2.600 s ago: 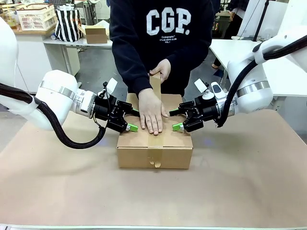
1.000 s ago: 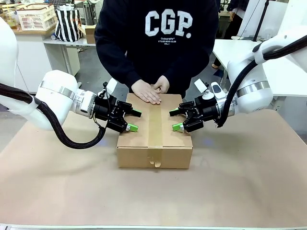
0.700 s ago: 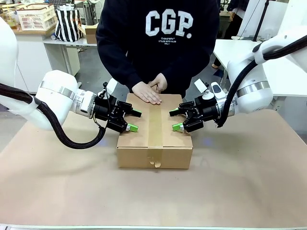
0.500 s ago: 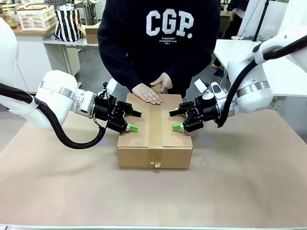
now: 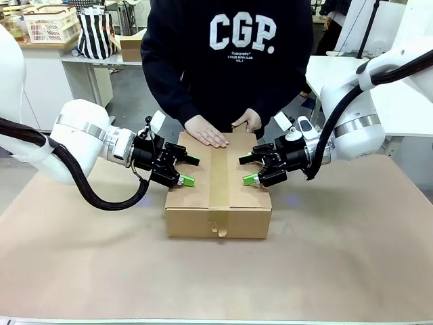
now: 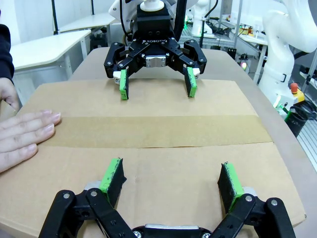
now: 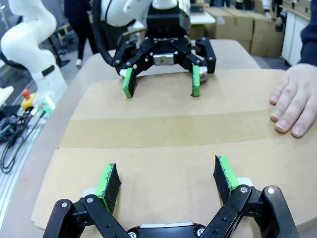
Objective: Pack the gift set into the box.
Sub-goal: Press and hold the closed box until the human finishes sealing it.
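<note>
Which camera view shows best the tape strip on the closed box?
The front view: the tape strip runs across the box top and folds down its near side. Both wrist views show just the top stretch.

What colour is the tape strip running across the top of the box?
Brown, slightly darker than the box; the tape strip shows best in the front view.
</note>
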`<action>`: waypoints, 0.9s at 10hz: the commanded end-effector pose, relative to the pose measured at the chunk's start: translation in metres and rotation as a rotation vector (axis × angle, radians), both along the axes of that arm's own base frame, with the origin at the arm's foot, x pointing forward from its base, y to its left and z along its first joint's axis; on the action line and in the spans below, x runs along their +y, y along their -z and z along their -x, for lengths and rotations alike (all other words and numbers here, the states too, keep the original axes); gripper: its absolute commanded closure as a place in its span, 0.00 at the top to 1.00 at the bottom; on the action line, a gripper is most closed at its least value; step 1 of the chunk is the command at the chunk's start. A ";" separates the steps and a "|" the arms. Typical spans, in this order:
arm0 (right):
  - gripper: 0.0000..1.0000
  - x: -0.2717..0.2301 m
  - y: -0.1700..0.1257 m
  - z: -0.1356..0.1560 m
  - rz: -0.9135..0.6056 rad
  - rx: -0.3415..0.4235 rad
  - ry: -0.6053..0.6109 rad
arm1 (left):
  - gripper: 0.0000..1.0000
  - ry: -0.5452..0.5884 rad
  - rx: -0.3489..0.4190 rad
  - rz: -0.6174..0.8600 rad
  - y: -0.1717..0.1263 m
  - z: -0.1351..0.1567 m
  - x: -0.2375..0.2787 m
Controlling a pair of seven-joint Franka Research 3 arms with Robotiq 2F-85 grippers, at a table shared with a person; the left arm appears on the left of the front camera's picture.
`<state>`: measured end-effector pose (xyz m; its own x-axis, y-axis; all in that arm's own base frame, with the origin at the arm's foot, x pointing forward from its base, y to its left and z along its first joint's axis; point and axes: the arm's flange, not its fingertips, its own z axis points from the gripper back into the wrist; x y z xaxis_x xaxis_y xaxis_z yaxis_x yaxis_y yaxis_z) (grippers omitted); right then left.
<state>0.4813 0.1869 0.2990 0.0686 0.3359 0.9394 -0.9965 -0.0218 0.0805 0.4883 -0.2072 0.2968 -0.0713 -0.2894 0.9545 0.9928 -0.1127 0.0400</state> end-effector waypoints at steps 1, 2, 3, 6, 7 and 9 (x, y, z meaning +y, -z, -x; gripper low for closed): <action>1.00 0.000 0.002 0.000 0.007 0.003 0.002 | 1.00 -0.007 -0.001 0.005 0.003 0.002 0.001; 1.00 0.000 0.002 0.000 0.007 0.003 0.002 | 1.00 -0.007 -0.001 0.005 0.003 0.002 0.001; 1.00 0.000 0.002 0.000 0.007 0.003 0.002 | 1.00 -0.007 -0.001 0.005 0.003 0.002 0.001; 1.00 0.000 0.002 0.000 0.007 0.003 0.002 | 1.00 -0.007 -0.001 0.005 0.003 0.002 0.001; 1.00 0.000 0.002 0.000 0.007 0.003 0.002 | 1.00 -0.007 -0.001 0.005 0.003 0.002 0.001; 1.00 0.000 0.002 0.000 0.007 0.003 0.002 | 1.00 -0.007 -0.001 0.005 0.003 0.002 0.001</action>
<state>0.4814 0.1868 0.2994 0.0678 0.3358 0.9395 -0.9966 -0.0217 0.0797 0.4884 -0.2073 0.2971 -0.0719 -0.2886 0.9547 0.9927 -0.1131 0.0406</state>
